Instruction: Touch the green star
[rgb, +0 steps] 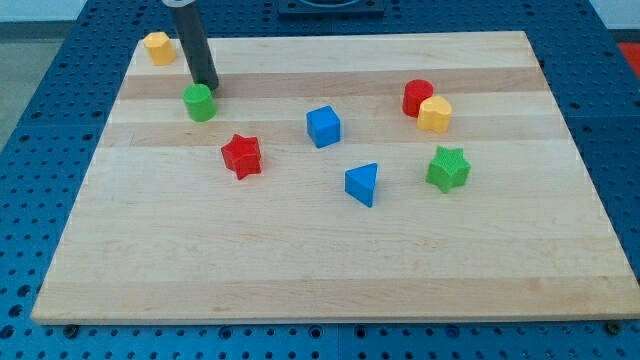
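The green star (448, 168) lies on the wooden board (330, 270) at the view's right, below a yellow block (435, 114). My tip (205, 86) is at the view's upper left, right behind a green cylinder (199, 102) and touching or nearly touching it. The tip is far to the left of the green star, with other blocks in between.
A red star (241, 155) lies below and right of the green cylinder. A blue cube (323, 126) and a blue triangular block (363, 184) sit mid-board. A red cylinder (416, 95) touches the yellow block. Another yellow block (158, 47) is at the top left corner.
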